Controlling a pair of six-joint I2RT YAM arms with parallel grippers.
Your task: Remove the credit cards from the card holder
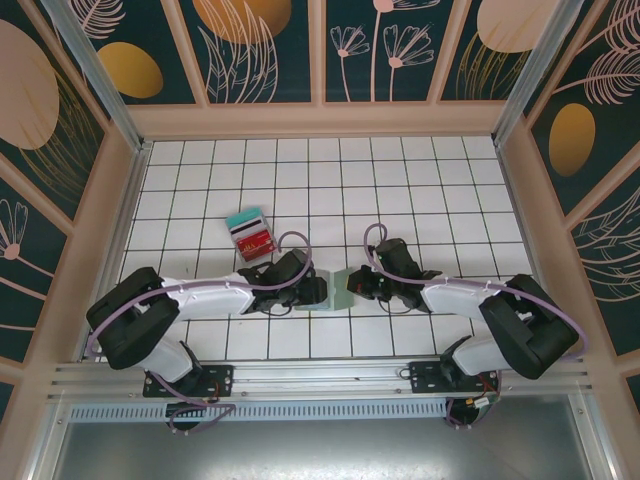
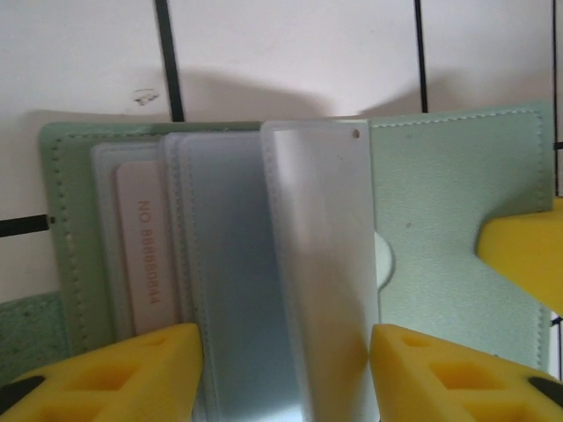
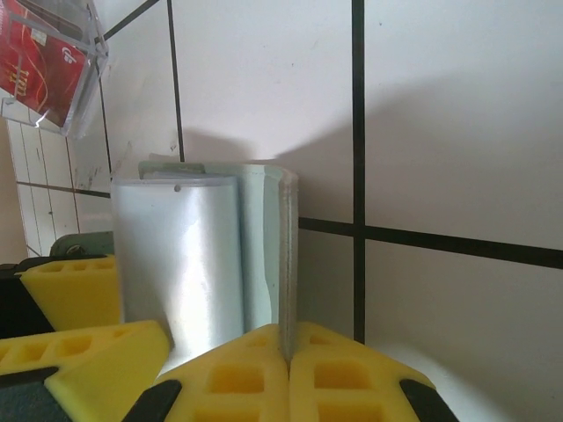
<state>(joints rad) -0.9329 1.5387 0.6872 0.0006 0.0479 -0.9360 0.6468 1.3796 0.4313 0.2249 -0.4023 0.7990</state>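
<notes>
Open holder (image 1: 336,290) sits at the worktop's (image 1: 400,180) near middle, one flap clamped in the right fingers (image 3: 264,378), the left fingers (image 2: 141,374) apart astride its clear sleeves (image 2: 317,264), a pale card (image 2: 141,255) in a pocket, a teal card (image 1: 243,218) and a red card (image 1: 256,240) lying nearby.

One camera high up, two very close.
The top one looks down on the whole table (image 1: 400,180); both wrist ones face each other and share the holder (image 2: 457,202).
</notes>
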